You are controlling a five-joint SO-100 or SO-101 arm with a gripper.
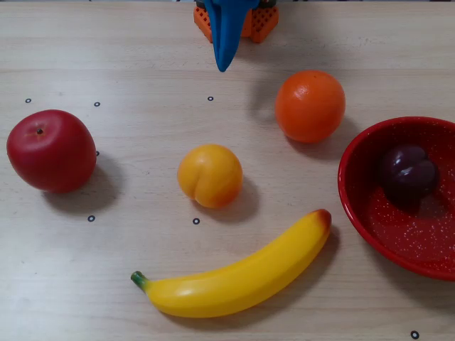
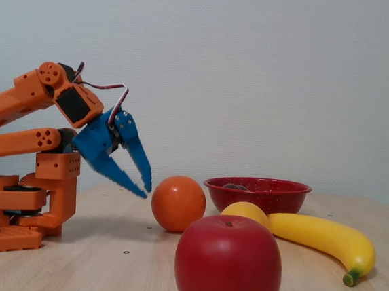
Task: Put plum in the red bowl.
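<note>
The overhead view looks straight down on the table (image 1: 106,284), arm base at its top edge. The fixed view sits low at table height, close behind the apple (image 2: 228,264), facing the wall. Both share the apple (image 1: 51,150), orange (image 1: 310,106), banana (image 1: 242,273) and bowl (image 1: 355,206).

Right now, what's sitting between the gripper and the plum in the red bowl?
In the overhead view, the orange lies between the gripper and the plum, which rests inside the red bowl. The bowl's near rim also crosses that line.

Bright even light; soft shadows under fruit; both views sharp.
</note>
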